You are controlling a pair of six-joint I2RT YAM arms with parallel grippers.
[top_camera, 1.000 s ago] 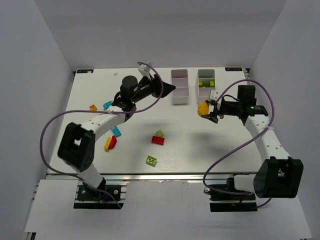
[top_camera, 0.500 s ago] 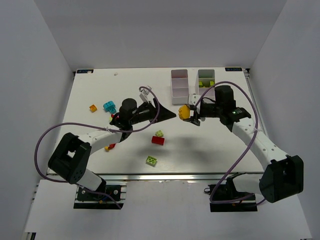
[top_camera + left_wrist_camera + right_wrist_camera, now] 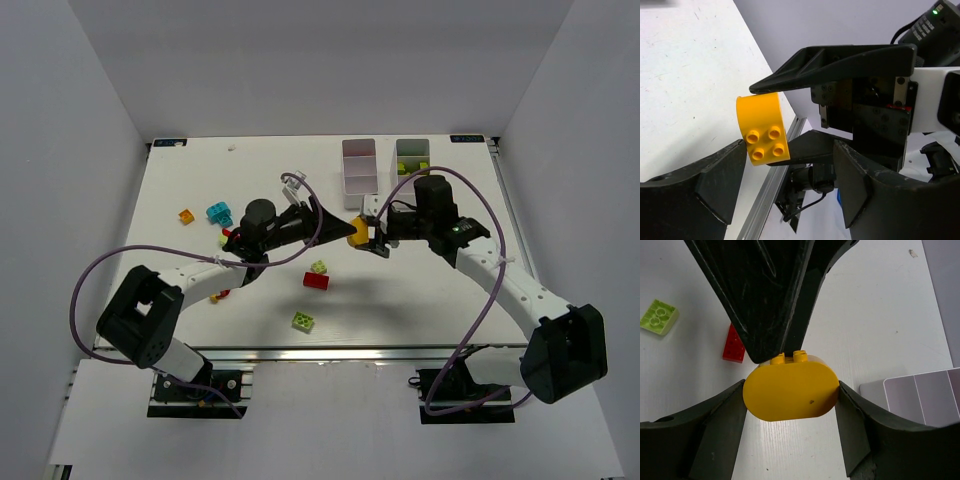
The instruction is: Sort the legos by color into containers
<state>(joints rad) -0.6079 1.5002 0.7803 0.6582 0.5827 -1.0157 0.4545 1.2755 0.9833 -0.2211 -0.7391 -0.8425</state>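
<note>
While the right gripper (image 3: pixel 370 232) is clamping the yellow lego (image 3: pixel 790 392) above mid-table, the left gripper (image 3: pixel 340 224), fingers apart, is pointing at it from 9 o'clock, its tip just beside the studs. With both grippers crowding one brick, a bump or early release is risking a drop. The containers (image 3: pixel 360 186) are waiting at 12 o'clock, and a red lego (image 3: pixel 316 281) and a lime lego (image 3: pixel 319 266) are lying at 7 o'clock.

Left arm (image 3: pixel 195 270) and right arm (image 3: pixel 500 275) reaching inward toward each other, left gripper (image 3: pixel 790 147) holding its fingers parted, right gripper (image 3: pixel 790 390) facing it, clamping a yellow lego (image 3: pixel 790 400)
</note>
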